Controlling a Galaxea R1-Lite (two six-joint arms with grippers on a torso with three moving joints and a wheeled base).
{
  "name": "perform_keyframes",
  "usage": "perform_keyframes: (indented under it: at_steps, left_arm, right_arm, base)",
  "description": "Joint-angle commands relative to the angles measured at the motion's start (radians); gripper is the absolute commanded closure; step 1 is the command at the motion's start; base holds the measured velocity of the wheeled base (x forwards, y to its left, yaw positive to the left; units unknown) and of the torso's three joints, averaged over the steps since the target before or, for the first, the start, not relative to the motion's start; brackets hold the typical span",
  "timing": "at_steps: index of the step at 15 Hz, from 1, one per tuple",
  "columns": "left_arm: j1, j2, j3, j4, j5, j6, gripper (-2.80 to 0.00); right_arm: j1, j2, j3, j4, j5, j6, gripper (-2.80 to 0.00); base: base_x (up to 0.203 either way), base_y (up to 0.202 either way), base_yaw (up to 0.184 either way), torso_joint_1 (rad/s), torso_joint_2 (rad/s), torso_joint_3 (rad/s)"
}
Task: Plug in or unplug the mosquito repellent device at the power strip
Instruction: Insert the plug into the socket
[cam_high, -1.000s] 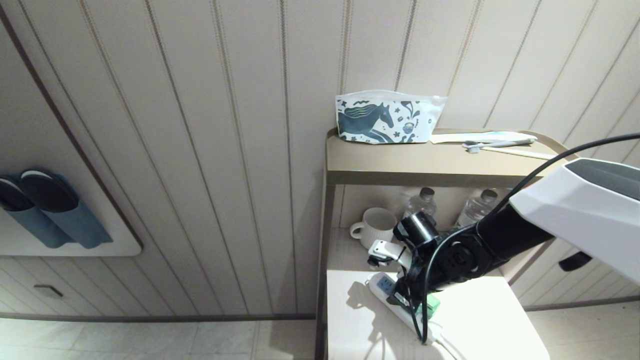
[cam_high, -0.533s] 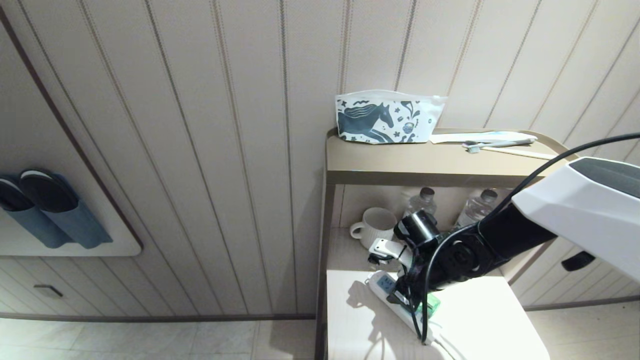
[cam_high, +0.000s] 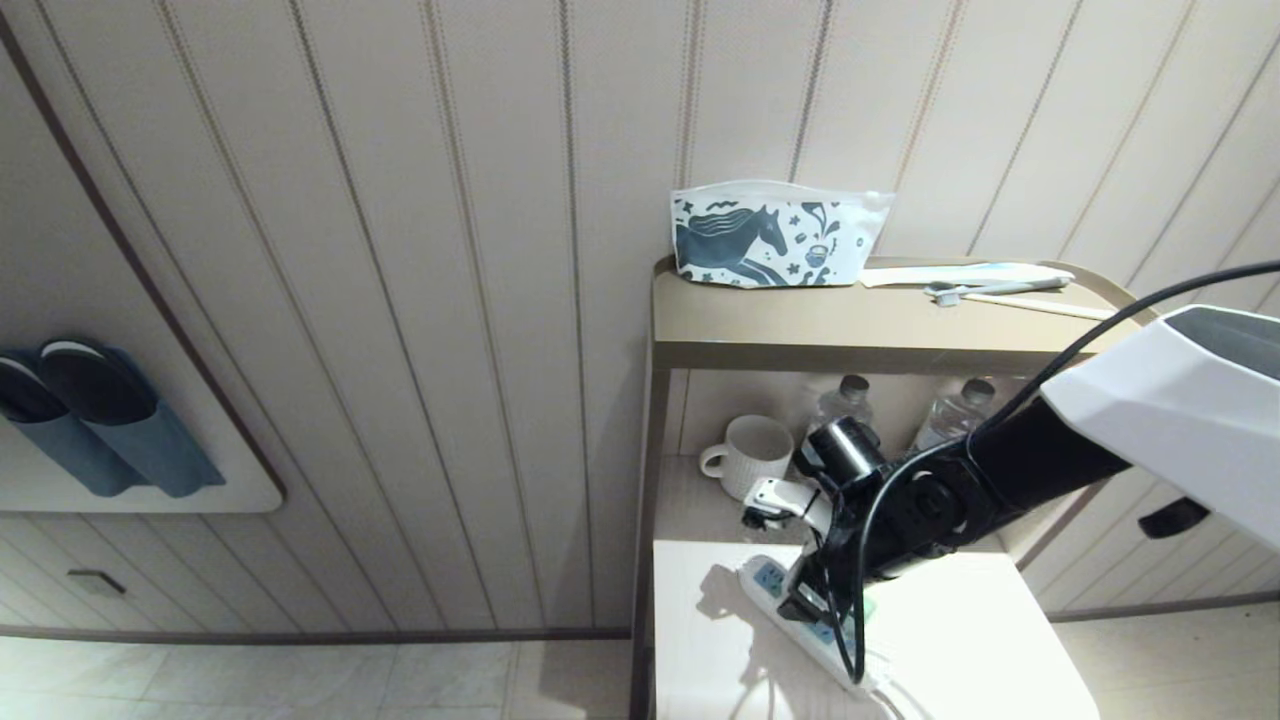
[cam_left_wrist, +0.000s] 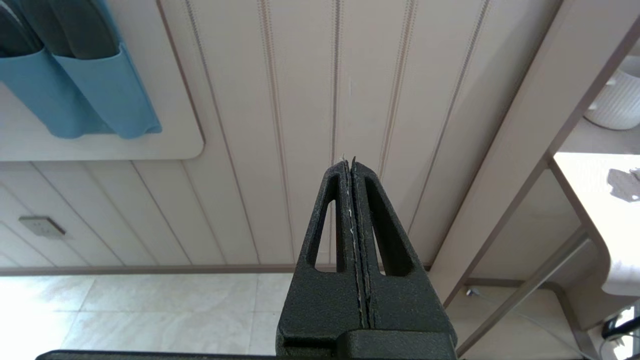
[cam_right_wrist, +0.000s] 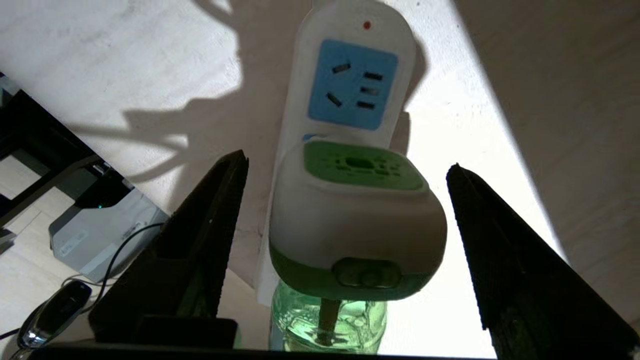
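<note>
Right hand (cam_right_wrist: 345, 210) sits low over the white table (cam_high: 960, 640), straddling the mosquito repellent device (cam_right_wrist: 357, 220), a small white rounded head with a green vented centre on a translucent green liquid bottle. The device stands on the long flat white plastic power strip (cam_right_wrist: 350, 75), just beside the free light-blue socket face. From the right wrist view it looks seated on the strip; prongs are hidden, so I cannot confirm full insertion.

Hand state: fingers (cam_right_wrist: 200, 240) spread wide, a clear gap on each side of the white head, touching nothing and holding nothing.

Step in hand, as I judge it: a release after plugging in, or a line-up before pulling out; I cannot tell which.
- If releasing: lift straight away along the prong axis, keeping both fingers clear of the head so it is not tipped.
- If unplugging: close evenly on the white head, not the bottle, then pull square to the strip. The light strip may lift with the device.

Left hand (cam_left_wrist: 352, 210): fingers pressed together, empty, parked off to the side facing the panelled wall (cam_left_wrist: 300, 100).
</note>
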Motion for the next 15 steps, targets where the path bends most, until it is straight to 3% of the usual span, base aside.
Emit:
perform_keyframes:
  at_steps: [1, 15]
  left_arm:
    - [-0.001, 0.001, -0.001, 0.0, 0.001, 0.0, 0.0]
    - [0.0, 0.001, 0.002, 0.0, 0.0, 0.0, 0.0]
  right_arm:
    - [-0.001, -0.012, -0.011, 0.002, 0.0, -0.003, -2.8]
    - [-0.013, -0.289, 0.044, 0.096, 0.0, -0.001, -2.8]
  base:
    - [0.0, 0.0, 0.0, 0.0, 0.0, 0.0]
    - [0.0, 0.0, 0.0, 0.0, 0.0, 0.0]
